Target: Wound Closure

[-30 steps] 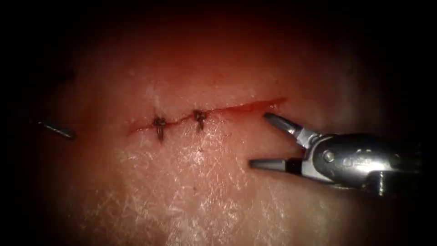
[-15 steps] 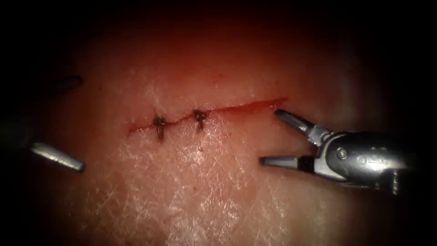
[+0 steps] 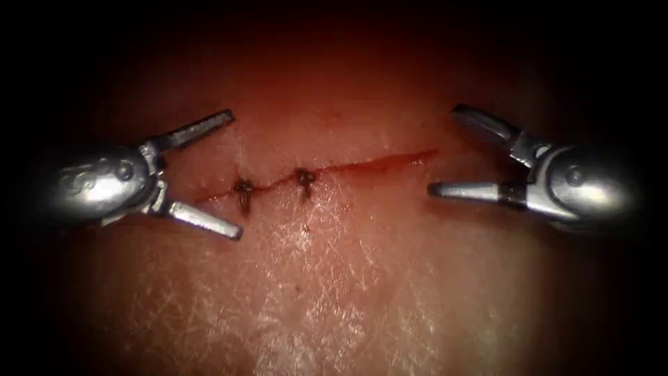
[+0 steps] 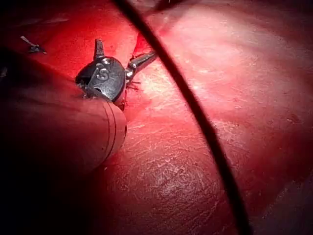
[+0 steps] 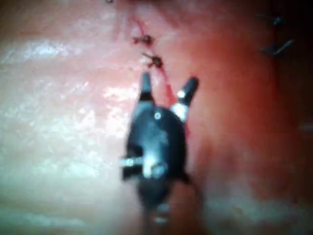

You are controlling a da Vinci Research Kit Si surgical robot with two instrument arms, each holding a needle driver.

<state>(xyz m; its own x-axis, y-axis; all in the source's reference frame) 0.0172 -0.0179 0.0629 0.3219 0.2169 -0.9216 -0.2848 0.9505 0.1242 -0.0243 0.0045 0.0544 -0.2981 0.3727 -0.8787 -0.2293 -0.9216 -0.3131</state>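
Note:
The cut (image 3: 362, 166) runs across the tissue (image 3: 327, 278) as a thin red line, rising to the right. Two dark knotted stitches (image 3: 243, 189) (image 3: 304, 179) cross its left half. My left tool (image 3: 233, 174) has its jaws wide open, one on each side of the cut's left end, and holds nothing. My right tool (image 3: 444, 150) is open just past the cut's right end, also holding nothing. In the left wrist view the left tool (image 4: 122, 51) stands open over the tissue. The right wrist view has the right tool (image 5: 167, 83) open, with the two stitches (image 5: 155, 60) beyond its tips.
Red fluid (image 3: 400, 160) lines the right part of the cut. Cut ends of thread (image 5: 277, 48) lie on the tissue off to one side of the right tool. A dark strand (image 4: 195, 107) crosses the left wrist view close to the lens.
The left tool has come in from the left edge to the cut's left end, with its jaws spread. The right tool has moved up and to the right, still open.

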